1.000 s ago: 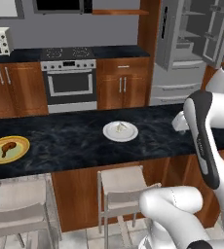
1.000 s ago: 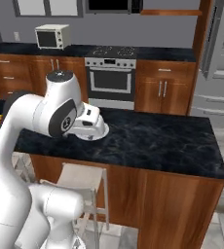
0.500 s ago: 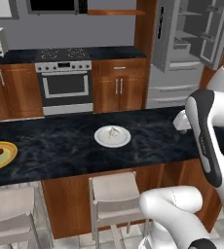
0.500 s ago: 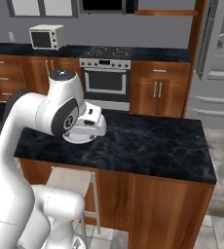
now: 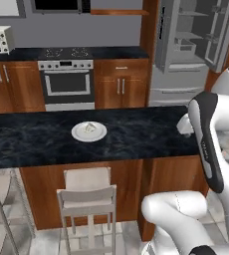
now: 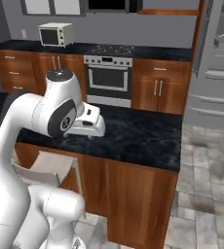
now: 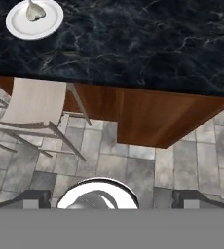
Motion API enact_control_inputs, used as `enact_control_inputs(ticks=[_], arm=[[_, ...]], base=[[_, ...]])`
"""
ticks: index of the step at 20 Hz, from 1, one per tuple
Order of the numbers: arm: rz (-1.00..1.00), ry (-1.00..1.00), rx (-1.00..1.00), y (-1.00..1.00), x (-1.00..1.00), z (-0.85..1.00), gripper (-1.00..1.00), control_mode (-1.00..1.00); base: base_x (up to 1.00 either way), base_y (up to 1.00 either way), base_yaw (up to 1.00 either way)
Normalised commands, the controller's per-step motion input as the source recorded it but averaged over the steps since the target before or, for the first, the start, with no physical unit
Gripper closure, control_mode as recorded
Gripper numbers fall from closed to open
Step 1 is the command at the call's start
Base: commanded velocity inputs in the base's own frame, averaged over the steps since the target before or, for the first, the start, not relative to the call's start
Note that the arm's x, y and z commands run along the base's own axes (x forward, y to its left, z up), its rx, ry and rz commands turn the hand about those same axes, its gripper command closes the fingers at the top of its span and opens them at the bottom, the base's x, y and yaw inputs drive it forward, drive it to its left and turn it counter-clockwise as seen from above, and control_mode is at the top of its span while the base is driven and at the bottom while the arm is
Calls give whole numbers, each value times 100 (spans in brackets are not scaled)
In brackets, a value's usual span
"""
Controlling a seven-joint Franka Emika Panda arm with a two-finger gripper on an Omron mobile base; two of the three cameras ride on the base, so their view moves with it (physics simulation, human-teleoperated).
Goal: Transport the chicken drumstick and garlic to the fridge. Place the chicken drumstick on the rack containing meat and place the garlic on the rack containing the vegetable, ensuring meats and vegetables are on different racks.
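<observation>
The fingers stand wide open and empty. Approach the small off-white garlic bulb on the round white plate from above, centring before closing.

A white plate bearing the garlic sits on the dark marble counter.

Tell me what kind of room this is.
A home kitchen, rendered rather than real. There's a steel oven set in wooden cabinets, a microwave on the back counter, and a tall grey fridge beside a dark stone island counter.
</observation>
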Motion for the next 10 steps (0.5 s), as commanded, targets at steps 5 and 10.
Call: enact_control_inputs(ticks=[5, 10], arm=[[0, 0, 0, 0, 0, 0, -100, 100], [0, 0, 0, 0, 0, 0, -100, 100]], base=[[91, -20, 3], [100, 31, -6]])
